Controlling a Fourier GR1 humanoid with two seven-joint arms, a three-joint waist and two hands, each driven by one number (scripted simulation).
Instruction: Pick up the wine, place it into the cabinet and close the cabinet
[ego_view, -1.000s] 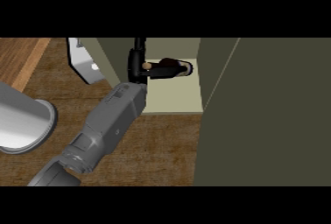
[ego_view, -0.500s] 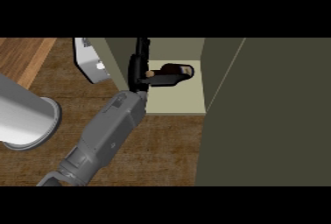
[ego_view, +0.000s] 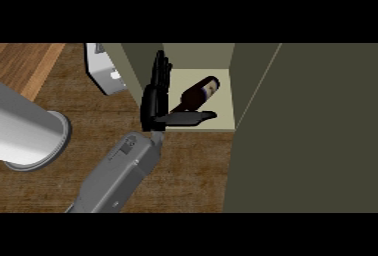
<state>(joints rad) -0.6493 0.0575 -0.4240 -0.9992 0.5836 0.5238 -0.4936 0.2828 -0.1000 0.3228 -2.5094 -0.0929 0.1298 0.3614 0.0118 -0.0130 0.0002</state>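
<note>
Surface: wooden counter (ego_view: 192, 165) seen from steeply above; an olive cabinet (ego_view: 251, 90) stands open at the far right, and a pale grey cylinder (ego_view: 29, 135) is at the left.
Bottle position: the wine (ego_view: 196, 97), dark with a pale label, sits inside the cabinet on its light shelf. It looks slanted; I cannot tell if it is standing or lying.
Hand: the left hand (ego_view: 155, 100) is just left of the wine, fingers straight and pressed together, thumb out to the right below the bottle. Contact is unclear.
Handling: probably heavy, rigid, smooth and breakable glass; best held round the broad body.
Remaining: the door panel (ego_view: 310, 150) looks not yet closed.
</note>
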